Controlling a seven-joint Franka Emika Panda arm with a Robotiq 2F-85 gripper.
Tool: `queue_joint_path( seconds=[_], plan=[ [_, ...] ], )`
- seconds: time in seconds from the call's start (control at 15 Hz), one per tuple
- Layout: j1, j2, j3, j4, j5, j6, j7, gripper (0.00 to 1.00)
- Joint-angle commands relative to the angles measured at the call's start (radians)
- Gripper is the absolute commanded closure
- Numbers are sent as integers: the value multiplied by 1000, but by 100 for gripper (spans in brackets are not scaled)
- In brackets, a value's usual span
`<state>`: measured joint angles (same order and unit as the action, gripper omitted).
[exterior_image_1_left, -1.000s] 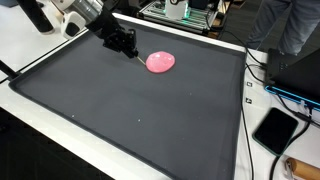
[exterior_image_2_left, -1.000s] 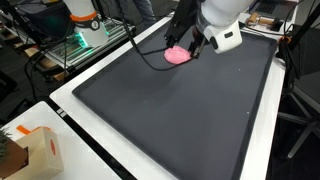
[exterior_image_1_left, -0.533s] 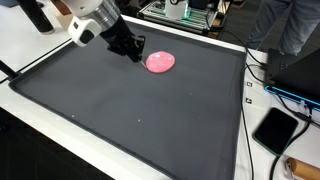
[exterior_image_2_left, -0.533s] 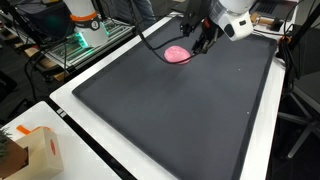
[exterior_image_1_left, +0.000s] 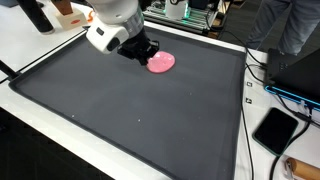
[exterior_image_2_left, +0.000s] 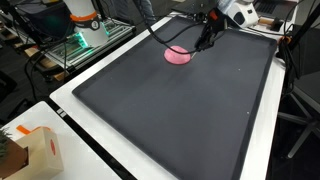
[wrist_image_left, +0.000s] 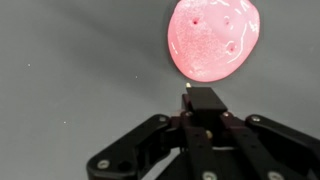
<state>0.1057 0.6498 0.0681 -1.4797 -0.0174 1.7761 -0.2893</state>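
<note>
A pink, rounded, dimpled lump (wrist_image_left: 213, 38) lies on the dark grey mat (wrist_image_left: 70, 70), seen in both exterior views (exterior_image_1_left: 162, 63) (exterior_image_2_left: 180, 55) near the mat's far edge. My gripper (wrist_image_left: 205, 100) hovers just short of the lump, its two black fingers pressed together with a thin stick between them. In an exterior view the gripper (exterior_image_1_left: 148, 52) sits at the lump's left side, partly overlapping it. From the opposite side the gripper (exterior_image_2_left: 205, 40) hangs above and right of the lump. The fingertips do not touch it.
The mat (exterior_image_1_left: 130, 110) covers a white-edged table. A dark tablet (exterior_image_1_left: 275, 128) and cables lie beside the mat's right edge. A cardboard box (exterior_image_2_left: 35, 150) stands at a near corner. Equipment racks (exterior_image_2_left: 85, 30) and a person (exterior_image_1_left: 295, 25) stand behind.
The arm has swung across the far end of the mat toward the pink lump, bringing the shut gripper a little closer to it. The lump has not moved.
</note>
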Motion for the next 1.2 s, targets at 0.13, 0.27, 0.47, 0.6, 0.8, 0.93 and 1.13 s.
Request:
queue_joint_path(
  seconds=[0.13, 0.27, 0.47, 0.6, 0.8, 0.93, 1.13],
  plan=[
    [62, -4, 16, -10, -116, 17, 47, 97],
    [87, -9, 18, -19, -157, 28, 58, 97],
    [84, 2, 32, 5, -159, 8, 45, 87],
    [100, 2, 33, 5, -178, 13, 53, 87],
    [101, 2, 33, 5, -181, 14, 54, 87],
    [100, 2, 33, 5, -181, 15, 54, 87],
    [115, 3, 29, 9, -195, 6, 73, 97]
  ],
)
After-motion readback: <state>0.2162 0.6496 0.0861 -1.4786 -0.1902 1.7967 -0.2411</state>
